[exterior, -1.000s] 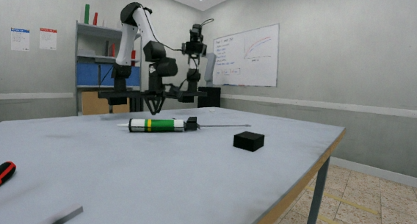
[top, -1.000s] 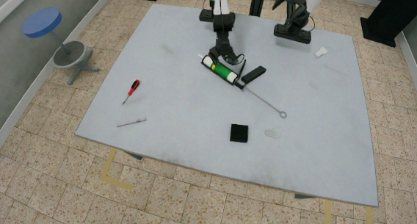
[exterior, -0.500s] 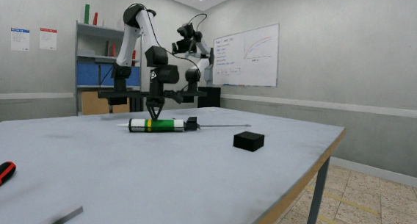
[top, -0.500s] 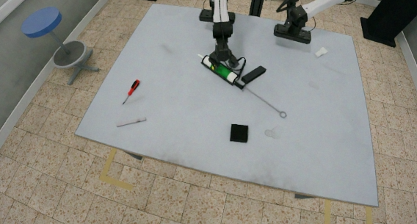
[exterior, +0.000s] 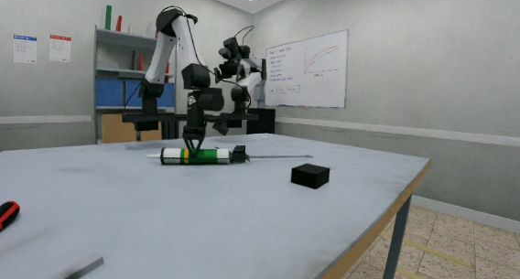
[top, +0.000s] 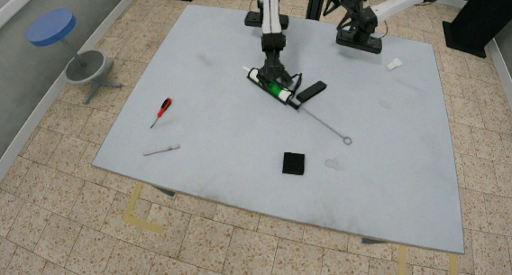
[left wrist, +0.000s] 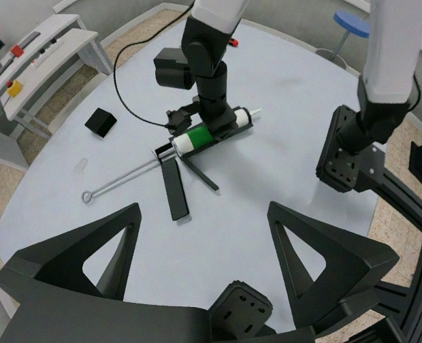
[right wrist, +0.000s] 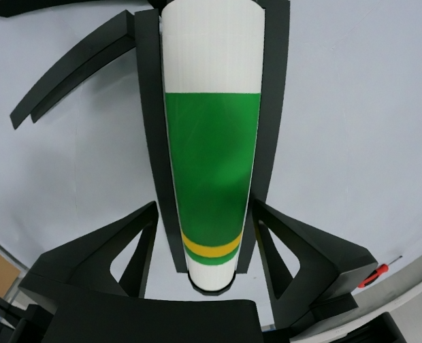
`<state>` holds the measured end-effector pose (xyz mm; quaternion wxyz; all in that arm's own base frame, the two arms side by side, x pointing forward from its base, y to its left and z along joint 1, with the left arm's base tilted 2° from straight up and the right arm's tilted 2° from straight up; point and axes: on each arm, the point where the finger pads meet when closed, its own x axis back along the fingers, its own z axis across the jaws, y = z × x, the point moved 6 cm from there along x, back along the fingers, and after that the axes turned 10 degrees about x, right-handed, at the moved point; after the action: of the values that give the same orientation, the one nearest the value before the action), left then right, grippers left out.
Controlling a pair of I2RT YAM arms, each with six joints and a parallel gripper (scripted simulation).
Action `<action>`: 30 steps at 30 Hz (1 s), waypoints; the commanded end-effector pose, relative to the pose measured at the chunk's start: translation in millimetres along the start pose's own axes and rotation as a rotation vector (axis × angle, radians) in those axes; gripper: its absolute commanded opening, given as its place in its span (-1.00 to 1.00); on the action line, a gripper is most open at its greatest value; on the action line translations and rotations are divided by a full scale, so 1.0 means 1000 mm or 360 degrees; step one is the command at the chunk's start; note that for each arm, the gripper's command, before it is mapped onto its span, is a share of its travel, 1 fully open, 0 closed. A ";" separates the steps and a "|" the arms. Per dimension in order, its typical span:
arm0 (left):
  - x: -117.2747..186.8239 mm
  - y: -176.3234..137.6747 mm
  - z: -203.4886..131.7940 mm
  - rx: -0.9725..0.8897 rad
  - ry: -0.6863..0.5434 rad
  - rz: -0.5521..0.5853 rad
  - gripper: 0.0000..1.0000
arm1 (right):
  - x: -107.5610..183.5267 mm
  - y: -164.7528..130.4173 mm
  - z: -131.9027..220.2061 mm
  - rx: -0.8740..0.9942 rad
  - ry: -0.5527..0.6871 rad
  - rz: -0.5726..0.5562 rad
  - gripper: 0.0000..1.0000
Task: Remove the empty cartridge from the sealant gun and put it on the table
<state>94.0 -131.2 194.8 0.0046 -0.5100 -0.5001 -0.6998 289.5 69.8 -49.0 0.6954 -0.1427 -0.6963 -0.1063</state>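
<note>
Where your tube [top: 273, 88] [exterior: 207, 156] [left wrist: 200, 136] [right wrist: 213, 148] is: in the gun [top: 312, 91] [exterior: 238, 154] [left wrist: 175, 188] [right wrist: 276, 92], lying down so it can lift up.
Right claw [top: 274, 83] [exterior: 194, 152] [left wrist: 218, 125] [right wrist: 205, 205]: part spread, pinching nothing; it seems set over the tube so you can grab both sides.
Rod [top: 322, 122] [exterior: 279, 156] [left wrist: 122, 176]: sticks far out back, likely so the tube can come free.
Left claw [top: 333, 18] [exterior: 217, 74] [left wrist: 204, 206]: spread wide, holding nothing, kept away, maybe to give you room.

The cartridge [top: 282, 93] [exterior: 206, 156] [left wrist: 200, 137] [right wrist: 213, 154] looks like smooth plastic (the rod [top: 324, 123] [exterior: 279, 156] [left wrist: 124, 175], metallic).

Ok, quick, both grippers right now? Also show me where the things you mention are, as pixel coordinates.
Left gripper [top: 334, 18] [exterior: 219, 75] [left wrist: 204, 205]: open, holding nothing.
Right gripper [top: 275, 83] [exterior: 194, 155] [left wrist: 222, 135] [right wrist: 205, 202]: partly open over the cartridge [top: 274, 88] [exterior: 206, 155] [left wrist: 200, 136] [right wrist: 213, 154], nothing gripped.
</note>
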 end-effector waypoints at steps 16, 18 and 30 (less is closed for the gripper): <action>-0.035 -0.009 0.000 -0.0070 -0.0003 -0.0063 1.00 | -0.002 0.005 -0.005 0.0011 -0.0041 -0.0066 -0.72; -0.038 -0.010 0.000 -0.0082 -0.0005 -0.0070 1.00 | 0.001 0.007 -0.007 0.0020 -0.0057 -0.0100 -0.26; -0.048 -0.010 -0.002 -0.0144 -0.0032 -0.0145 1.00 | 0.025 -0.008 -0.003 0.0032 -0.0121 -0.0422 -0.20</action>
<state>106.0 -145.5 149.5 -0.0336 -0.4998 -0.4831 -0.7181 288.3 63.0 -36.7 0.6687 -0.0803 -0.7212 -0.1619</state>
